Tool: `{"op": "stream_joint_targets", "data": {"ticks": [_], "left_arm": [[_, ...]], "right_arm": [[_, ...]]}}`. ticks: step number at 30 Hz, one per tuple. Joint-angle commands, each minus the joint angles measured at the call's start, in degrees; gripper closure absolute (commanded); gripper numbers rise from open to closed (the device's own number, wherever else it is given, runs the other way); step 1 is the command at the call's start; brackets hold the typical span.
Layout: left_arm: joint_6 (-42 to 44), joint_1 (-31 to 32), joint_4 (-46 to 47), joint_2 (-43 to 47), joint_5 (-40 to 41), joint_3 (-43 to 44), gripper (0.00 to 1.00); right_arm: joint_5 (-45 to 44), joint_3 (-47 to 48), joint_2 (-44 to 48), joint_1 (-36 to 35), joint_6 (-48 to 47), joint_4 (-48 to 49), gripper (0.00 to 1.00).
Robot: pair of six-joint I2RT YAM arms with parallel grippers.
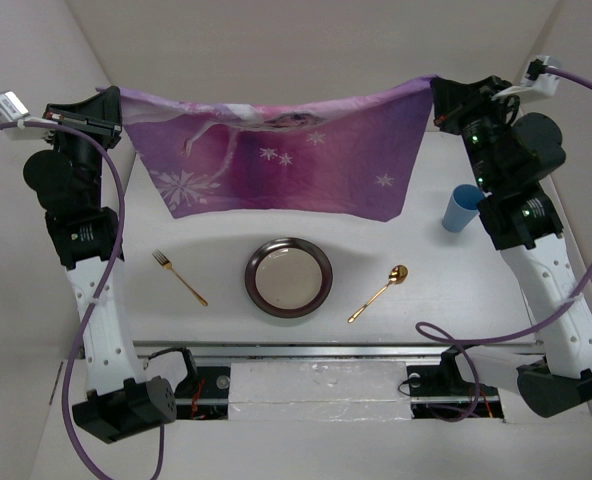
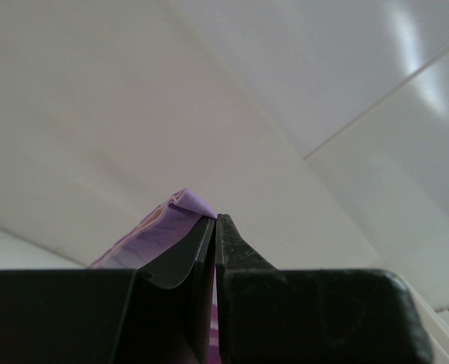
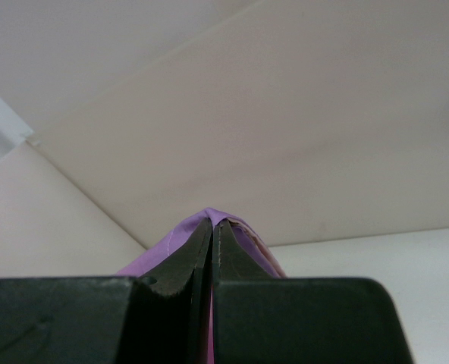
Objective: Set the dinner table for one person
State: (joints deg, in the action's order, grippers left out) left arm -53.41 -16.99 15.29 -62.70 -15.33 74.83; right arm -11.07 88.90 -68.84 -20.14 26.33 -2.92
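A purple snowflake placemat (image 1: 276, 150) hangs stretched between my two grippers above the far half of the dinner table (image 1: 446, 290). At the placemat's left top corner, my left gripper (image 1: 114, 100) is shut on the cloth; the left wrist view shows a purple fold (image 2: 175, 216) pinched at the gripper (image 2: 215, 221). My right gripper (image 1: 438, 95) is shut on the right top corner, and purple cloth (image 3: 167, 246) bulges around the gripper (image 3: 213, 222) in the right wrist view. The placemat's lower edge droops toward the table.
A dark-rimmed plate (image 1: 289, 277) sits at the table's near middle. A gold fork (image 1: 180, 277) lies to its left and a gold spoon (image 1: 379, 293) to its right. A blue cup (image 1: 462, 208) stands under the right arm. White walls enclose the table.
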Motion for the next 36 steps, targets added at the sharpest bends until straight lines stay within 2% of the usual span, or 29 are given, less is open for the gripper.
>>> {"op": "stream_joint_targets", "data": {"ticks": [1,7,11,17,20,24,28,31,33,34,35,36], "left_arm": [[-0.6,-0.4,4.7,4.1,-2.0,3.1,1.0],[-1.3,-0.4,4.4,-1.4,-4.8,2.5,1.0],[-0.9,-0.4,4.7,-8.0,-5.2,2.4,1.0],[-0.3,0.1,5.5,-20.7,-7.1,7.1,1.0],[-0.4,1.7,6.0,-25.4,-6.4,10.9,1.0],[0.6,5.2,4.1,-30.4,-4.8,20.5,1.0],[-0.7,5.8,4.6,-32.0,-5.5,25.8,1.0],[-1.1,5.8,5.7,-31.4,-5.6,25.0,1.0],[-0.6,5.8,7.6,-29.5,-5.8,19.6,1.0],[-0.7,5.8,9.5,-28.9,-6.4,16.6,1.0],[-0.8,5.8,12.1,-28.3,-6.8,13.5,1.0],[-1.2,5.8,13.0,-27.2,-7.0,7.3,1.0]], "right_arm": [[0.3,3.8,2.5,1.7,-2.4,-4.1,1.0],[3.9,4.6,0.0,5.6,-2.0,-5.1,1.0],[7.4,6.3,-7.5,7.7,-1.3,-4.6,1.0],[12.8,11.3,-17.8,10.7,0.4,-2.2,1.0],[14.6,18.9,-24.2,12.0,1.1,-3.2,1.0],[16.0,35.0,-32.8,12.6,1.4,-8.6,1.0],[16.3,43.1,-34.8,13.1,0.9,-11.3,1.0],[16.7,41.7,-33.8,14.4,0.3,-10.8,1.0],[17.7,33.5,-30.8,16.0,0.4,-8.9,1.0],[19.7,29.0,-29.3,16.5,0.4,-4.7,1.0],[20.8,19.9,-27.9,16.5,0.5,-2.4,1.0],[21.6,15.6,-25.8,17.2,1.2,-0.7,1.0]]}}
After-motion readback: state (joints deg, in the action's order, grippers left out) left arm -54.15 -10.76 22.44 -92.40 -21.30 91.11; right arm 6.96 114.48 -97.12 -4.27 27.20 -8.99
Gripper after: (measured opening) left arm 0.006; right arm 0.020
